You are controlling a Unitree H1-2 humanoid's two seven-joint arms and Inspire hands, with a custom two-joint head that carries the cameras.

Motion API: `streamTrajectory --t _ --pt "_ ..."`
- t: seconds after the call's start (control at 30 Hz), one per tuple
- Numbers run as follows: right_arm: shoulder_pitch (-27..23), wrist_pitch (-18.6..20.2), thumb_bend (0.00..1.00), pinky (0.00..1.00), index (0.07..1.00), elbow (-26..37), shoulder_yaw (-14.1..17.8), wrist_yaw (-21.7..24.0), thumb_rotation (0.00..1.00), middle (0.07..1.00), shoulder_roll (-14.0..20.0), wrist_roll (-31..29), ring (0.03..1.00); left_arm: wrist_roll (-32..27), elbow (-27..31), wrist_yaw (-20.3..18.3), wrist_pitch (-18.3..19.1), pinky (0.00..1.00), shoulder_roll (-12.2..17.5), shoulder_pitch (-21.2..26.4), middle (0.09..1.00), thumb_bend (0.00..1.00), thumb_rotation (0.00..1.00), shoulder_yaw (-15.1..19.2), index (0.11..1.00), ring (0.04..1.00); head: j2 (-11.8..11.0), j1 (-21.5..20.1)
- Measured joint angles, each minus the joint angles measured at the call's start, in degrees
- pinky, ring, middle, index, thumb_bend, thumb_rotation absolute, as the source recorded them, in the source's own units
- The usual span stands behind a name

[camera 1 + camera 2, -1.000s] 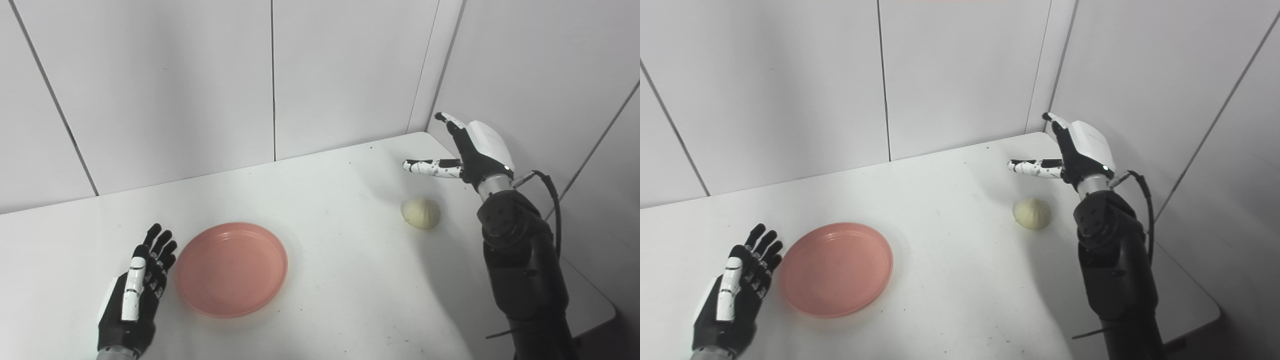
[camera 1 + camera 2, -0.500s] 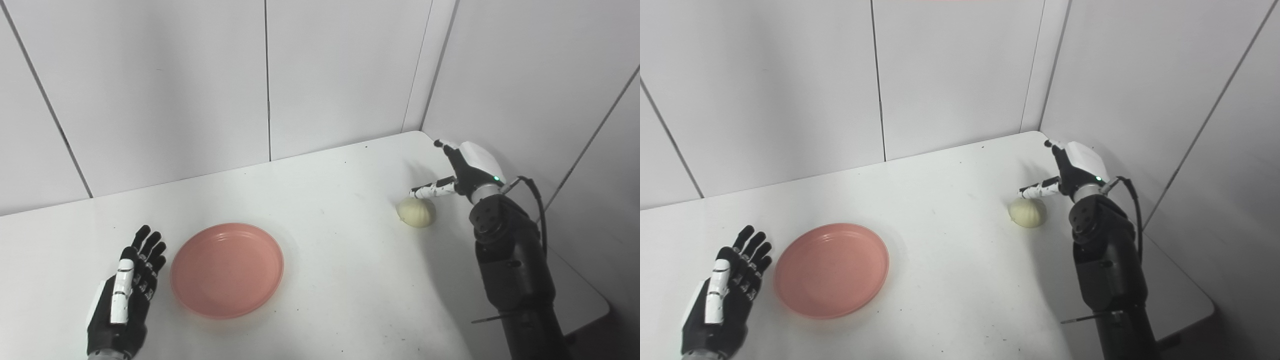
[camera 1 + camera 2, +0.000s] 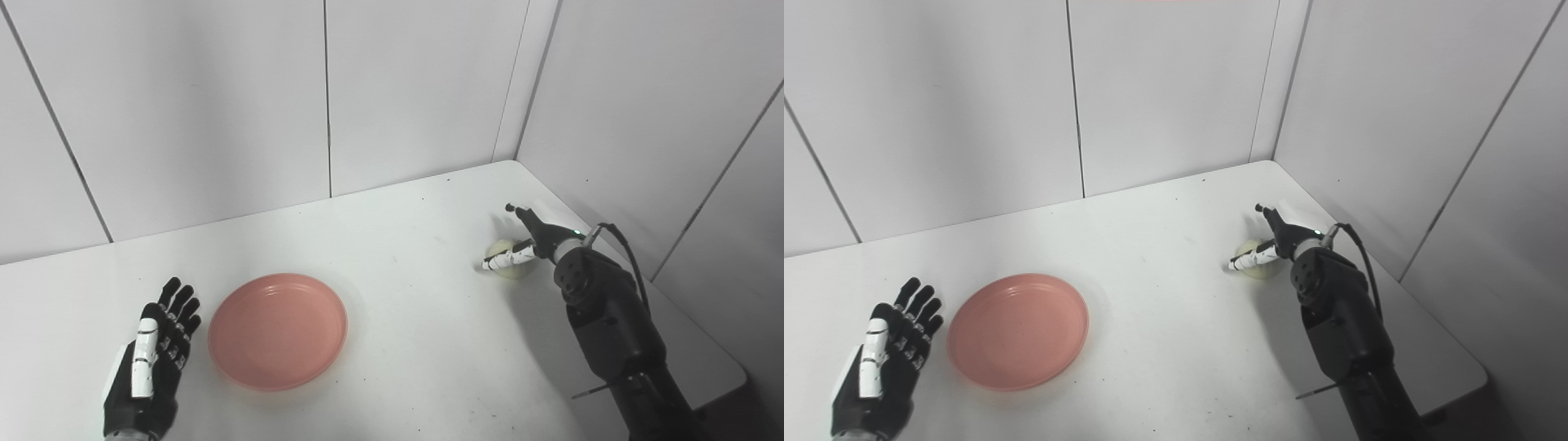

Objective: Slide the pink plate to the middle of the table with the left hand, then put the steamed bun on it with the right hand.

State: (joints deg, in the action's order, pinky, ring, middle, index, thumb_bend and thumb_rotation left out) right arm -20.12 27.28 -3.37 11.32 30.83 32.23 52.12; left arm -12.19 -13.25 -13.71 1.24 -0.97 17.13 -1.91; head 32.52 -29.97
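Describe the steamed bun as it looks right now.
The steamed bun is pale cream, rounded and soft-looking, sitting on the white table near its far right side. The right hand has come down over it, thumb across its front, hiding much of it. Whether the hand grips it cannot be told. It lies well apart from the pink plate.

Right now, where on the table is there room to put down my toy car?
The widest bare patch of the table lies between the pink plate and the bun. The back strip along the wall is bare too. It is crowded at the right hand by the bun, and tight between the left hand and plate.
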Motion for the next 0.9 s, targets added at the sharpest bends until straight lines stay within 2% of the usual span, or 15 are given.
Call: streamTrajectory --t 0.1,0.23,0.27,0.3,0.37,0.4,0.43,0.5,0.53,0.57,0.6,0.63,0.7,0.9 --pt "-0.4 0.0 0.99 0.78 0.904 -0.7 0.1 0.9 0.27 0.955 0.0 0.0 0.913 0.0 0.2 0.0 0.3 1.0 0.0 -0.1 0.971 0.54 0.98 0.0 0.942 0.982 0.0 0.0" --pt "-1.8 0.0 0.94 0.8 0.874 -2.8 1.5 0.9 0.13 0.972 -0.1 0.0 0.948 0.0 0.4 0.0 0.7 1.0 0.0 -0.1 0.972 0.53 0.98 0.0 0.943 0.982 0.1 0.2" --pt "-2.0 0.0 0.93 0.7 0.86 -3.1 1.7 0.9 0.1 0.924 -0.2 0.1 0.865 0.0 0.5 0.1 0.8 1.0 0.0 -0.1 0.975 0.53 0.98 0.0 0.947 0.985 0.1 0.3" --pt "-2.2 0.0 0.93 0.68 0.858 -3.3 2.0 0.9 0.1 0.915 -0.2 0.1 0.848 0.0 0.5 0.1 0.9 1.0 0.0 -0.1 0.975 0.53 0.98 0.0 0.948 0.985 0.1 0.3" --pt "-2.2 0.0 0.91 0.51 0.825 -3.7 2.4 0.9 0.03 0.719 -0.2 0.2 0.646 0.0 0.5 0.0 0.9 1.0 0.0 -0.1 0.974 0.53 0.98 0.0 0.947 0.984 0.3 0.4" --pt "-2.2 0.0 0.9 0.49 0.819 -3.7 2.4 0.9 0.02 0.682 -0.2 0.4 0.61 0.0 0.5 0.0 0.9 1.0 0.1 -0.1 0.974 0.53 0.98 0.0 0.946 0.984 0.4 0.5" --pt "-2.2 0.0 0.74 0.38 0.812 -3.7 2.4 0.8 0.01 0.581 -0.2 0.6 0.483 0.0 0.5 0.0 0.9 1.0 0.1 -0.1 0.974 0.53 0.98 0.0 0.947 0.984 0.4 0.5" --pt "-2.2 0.0 0.6 0.29 0.755 -3.7 2.9 -0.1 0.0 0.493 -0.4 1.2 0.354 0.0 0.5 0.0 0.9 1.0 0.1 -0.1 0.965 0.54 0.96 0.0 0.936 0.976 0.6 0.7" --pt "-2.2 0.0 0.57 0.27 0.7 -3.7 3.1 -0.6 0.0 0.482 -0.6 1.4 0.339 0.0 0.5 0.0 0.9 1.0 0.1 -0.1 0.963 0.54 0.96 0.0 0.934 0.974 0.6 0.7" --pt "-2.0 0.0 0.57 0.26 0.693 -3.7 3.1 -2.1 0.0 0.481 -0.7 1.4 0.338 0.0 0.5 0.0 0.9 1.0 0.1 -0.1 0.963 0.54 0.96 0.0 0.934 0.974 0.6 0.7" --pt "-1.6 0.0 0.55 0.28 0.594 -3.7 3.0 -3.1 0.0 0.481 -0.7 1.4 0.356 0.0 0.5 0.0 0.9 1.0 0.1 -0.1 0.963 0.54 0.96 0.0 0.934 0.973 0.9 1.0" --pt "-1.3 0.0 0.53 0.31 0.552 -3.7 3.0 -4.1 0.0 0.447 -0.9 1.4 0.39 0.0 0.5 0.0 0.9 1.0 0.1 -0.1 0.967 0.54 0.96 0.0 0.938 0.977 0.9 1.0" --pt "-0.9 0.0 0.53 0.35 0.518 -3.7 3.2 -5.7 0.0 0.449 -1.4 1.5 0.413 0.0 0.5 0.0 0.9 1.0 0.1 -0.1 0.971 0.55 0.97 0.1 0.941 0.981 1.3 1.6" --pt "-0.9 0.0 0.53 0.31 0.511 -2.4 4.6 -6.6 0.0 0.411 -2.9 3.8 0.356 -0.1 1.5 0.1 2.1 1.0 0.0 -0.4 0.977 0.52 0.97 0.1 0.946 0.988 2.0 2.5"
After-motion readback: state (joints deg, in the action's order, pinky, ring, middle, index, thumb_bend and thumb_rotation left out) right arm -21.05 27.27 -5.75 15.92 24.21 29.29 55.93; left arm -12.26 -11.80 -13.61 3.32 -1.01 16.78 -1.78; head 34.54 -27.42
